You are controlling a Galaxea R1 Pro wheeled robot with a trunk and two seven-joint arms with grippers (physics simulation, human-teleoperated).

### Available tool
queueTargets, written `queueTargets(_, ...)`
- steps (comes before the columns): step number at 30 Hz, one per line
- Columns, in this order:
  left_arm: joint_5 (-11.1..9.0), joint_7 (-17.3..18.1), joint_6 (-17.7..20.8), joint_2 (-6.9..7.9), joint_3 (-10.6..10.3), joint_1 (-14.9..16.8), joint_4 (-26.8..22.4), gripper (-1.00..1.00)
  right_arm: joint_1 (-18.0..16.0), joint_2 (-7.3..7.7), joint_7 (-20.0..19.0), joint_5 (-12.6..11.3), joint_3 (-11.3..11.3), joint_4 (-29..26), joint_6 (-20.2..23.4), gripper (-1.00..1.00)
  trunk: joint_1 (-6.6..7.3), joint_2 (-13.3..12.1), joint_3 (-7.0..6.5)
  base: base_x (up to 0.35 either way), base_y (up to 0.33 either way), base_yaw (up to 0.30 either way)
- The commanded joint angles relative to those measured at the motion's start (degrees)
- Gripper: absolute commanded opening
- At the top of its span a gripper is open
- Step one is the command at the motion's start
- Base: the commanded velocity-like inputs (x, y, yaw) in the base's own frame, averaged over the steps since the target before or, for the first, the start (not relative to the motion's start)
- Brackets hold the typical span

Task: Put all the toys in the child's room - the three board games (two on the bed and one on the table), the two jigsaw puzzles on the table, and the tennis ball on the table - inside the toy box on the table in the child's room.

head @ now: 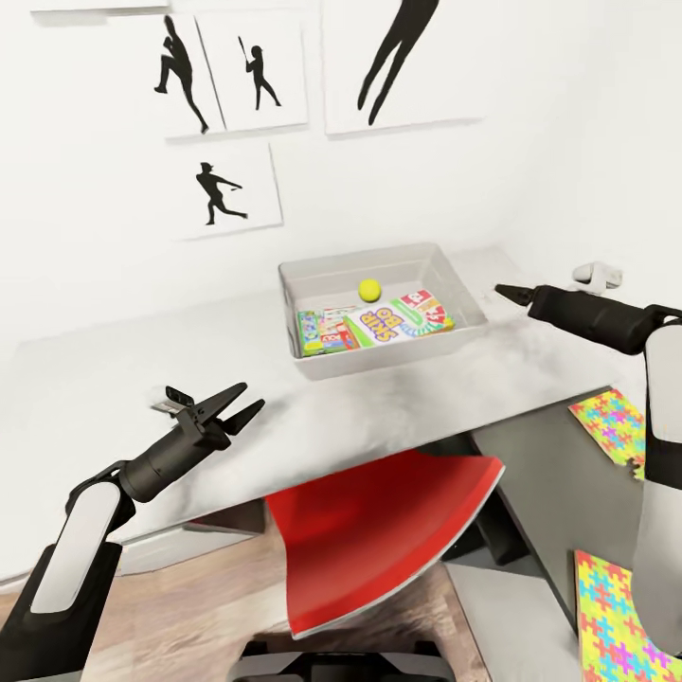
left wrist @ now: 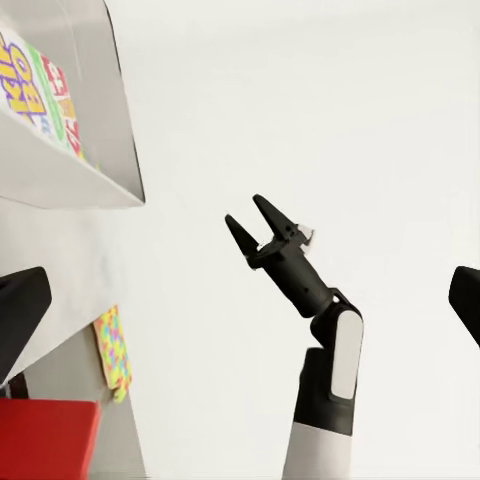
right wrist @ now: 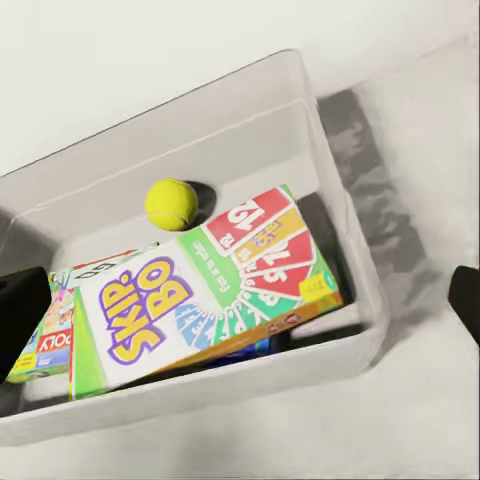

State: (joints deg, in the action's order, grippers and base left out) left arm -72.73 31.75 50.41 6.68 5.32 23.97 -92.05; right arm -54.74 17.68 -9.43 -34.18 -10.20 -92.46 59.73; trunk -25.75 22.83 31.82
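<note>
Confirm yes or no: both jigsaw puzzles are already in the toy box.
No, both jigsaw puzzles lie on the lower dark-grey section, outside the toy box.

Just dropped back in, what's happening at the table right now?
The robot is at the table with both arms raised and carrying nothing. The toy box already holds the tennis ball and board games, with the Skip-Bo box on top. The left hand hangs open over the tabletop, and the right hand points at the box from its right side. Two jigsaw puzzles are not in the box yet; they lie on the lower dark-grey section at the right.
</note>
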Motion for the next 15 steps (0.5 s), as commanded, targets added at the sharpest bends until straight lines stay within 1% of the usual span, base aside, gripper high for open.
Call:
queueTargets(1,-0.06,0.10,0.31,0.00,0.06,0.02,0.00,1.00,-0.29,0.27,-0.59,0.54,-0.17,-0.02,0.27,1.00,-0.03,0.09,0.08,0.000,0.004,-0.275)
queueTargets(4,-0.06,0.13,0.29,-0.01,0.02,0.02,-0.02,1.00,-0.91,0.94,-0.59,0.53,-0.43,-0.01,0.27,1.00,-0.03,0.09,0.09,0.000,0.003,-0.276)
queueTargets(11,0.01,-0.04,0.17,-0.43,-0.17,0.04,-0.04,1.00,-1.05,1.54,-0.58,0.52,-1.67,-0.01,0.27,1.00,-0.03,0.09,0.09,0.000,0.001,-0.277)
queueTargets(13,0.20,-0.36,0.10,-0.72,-0.66,0.08,-0.05,1.00,-0.82,1.89,-0.55,0.54,-2.16,-0.01,0.27,1.00,-0.03,0.09,0.09,0.000,0.001,-0.278)
queueTargets(14,0.29,-0.54,0.07,-1.00,-1.26,0.18,-0.05,1.00,-0.60,2.30,-0.54,0.55,-2.38,0.00,0.27,1.00,-0.03,0.09,0.09,0.000,0.000,-0.279)
queueTargets(15,0.29,-0.54,0.07,-1.00,-1.26,0.18,-0.05,1.00,-0.60,2.30,-0.54,0.55,-2.38,0.00,0.27,1.00,-0.03,0.09,0.09,0.000,0.000,-0.279)
